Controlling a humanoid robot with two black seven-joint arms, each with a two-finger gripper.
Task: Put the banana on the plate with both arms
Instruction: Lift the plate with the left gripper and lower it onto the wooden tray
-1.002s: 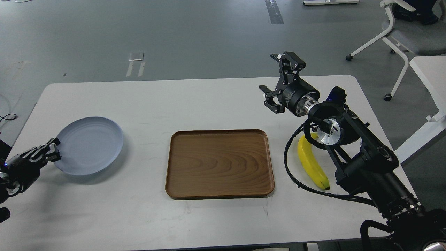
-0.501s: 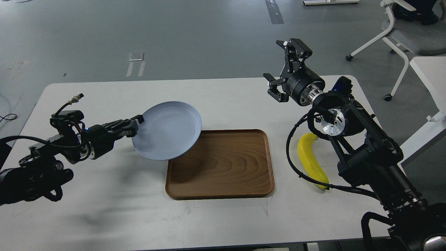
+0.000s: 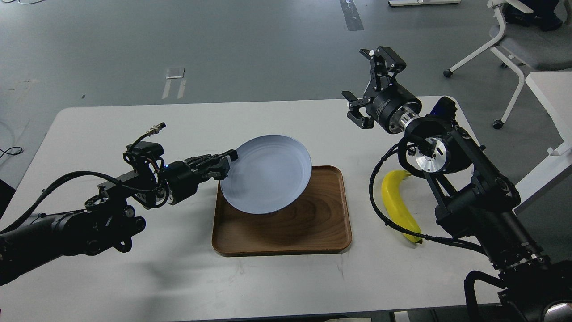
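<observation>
The pale blue-grey plate (image 3: 268, 172) hangs tilted in the air over the left part of the brown wooden tray (image 3: 313, 223). My left gripper (image 3: 229, 163) is shut on the plate's left rim. The yellow banana (image 3: 395, 205) lies on the white table right of the tray, partly behind my right arm and its cable. My right gripper (image 3: 368, 85) is open and empty, raised above the table's far right, well above and behind the banana.
The white table (image 3: 134, 125) has its far edge behind the plate. A white office chair (image 3: 514, 40) and a second white table (image 3: 552, 94) stand at the far right, beyond the table.
My left arm has lifted the plate from the table's left side and carried it right, over the tray. My right gripper has risen slightly, up and to the right. The banana has not moved.
</observation>
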